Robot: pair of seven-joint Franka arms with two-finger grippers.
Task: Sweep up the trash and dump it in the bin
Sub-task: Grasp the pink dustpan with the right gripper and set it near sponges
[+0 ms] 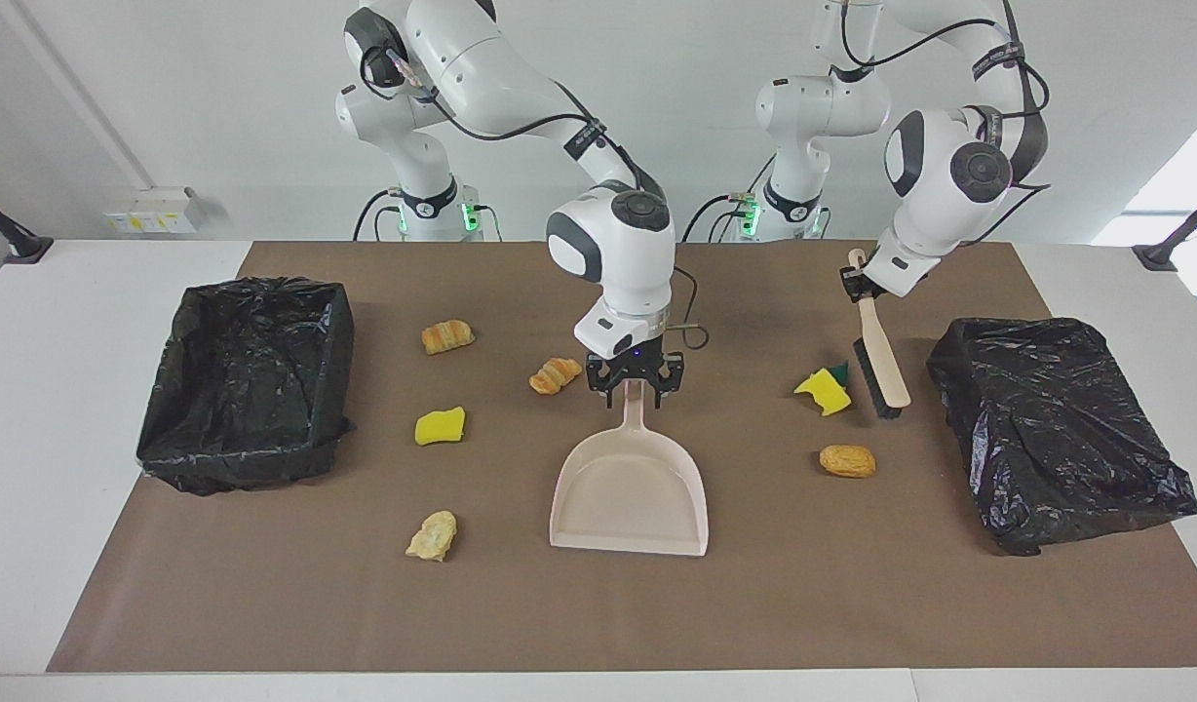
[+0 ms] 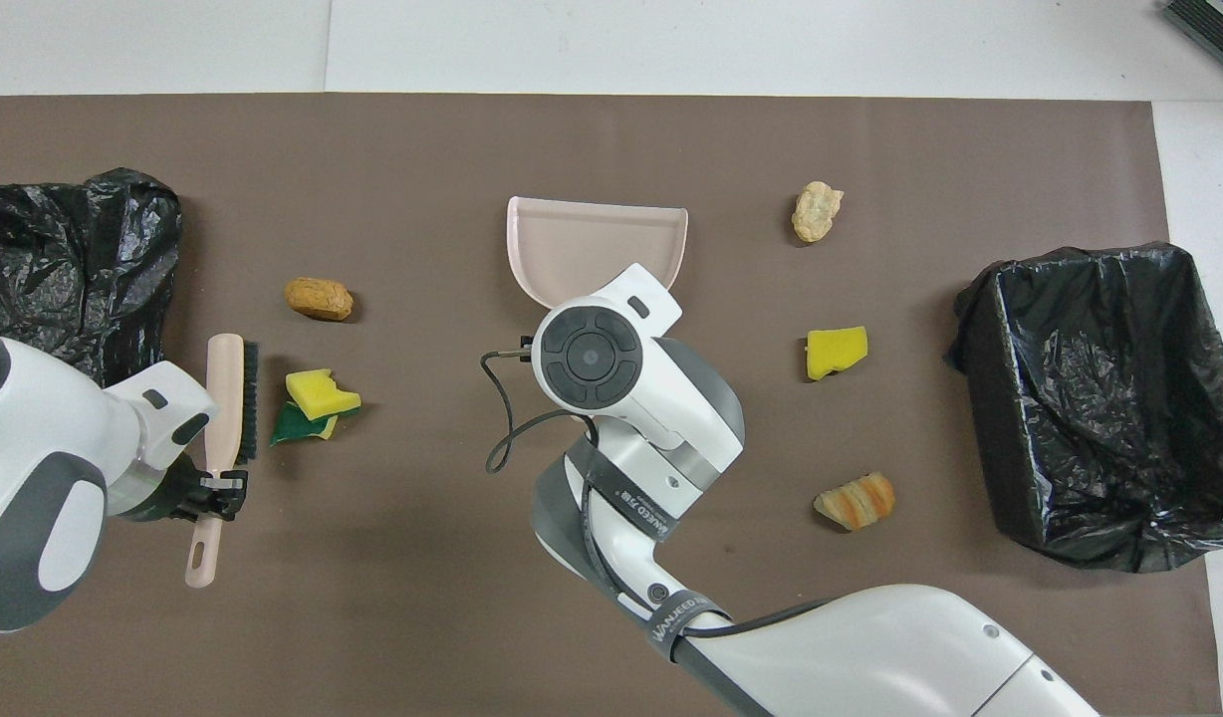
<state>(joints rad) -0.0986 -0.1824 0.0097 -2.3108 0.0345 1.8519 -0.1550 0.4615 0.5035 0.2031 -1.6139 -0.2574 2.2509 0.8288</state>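
The light, soft trash [image 1: 440,426] is lying scattered around the dustpan [image 1: 630,487], whose handle is being straddled by the part-open right gripper [image 1: 635,382]; the brush [image 1: 878,348] is being clamped by the left gripper [image 1: 857,284], beside the sponge [image 1: 823,391].

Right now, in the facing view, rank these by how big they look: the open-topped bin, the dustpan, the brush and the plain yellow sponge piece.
1. Open-topped bin, largest.
2. Dustpan.
3. Brush, long but narrow; it hangs raised in the left claw, so its rank is less certain.
4. Yellow sponge piece, smallest.
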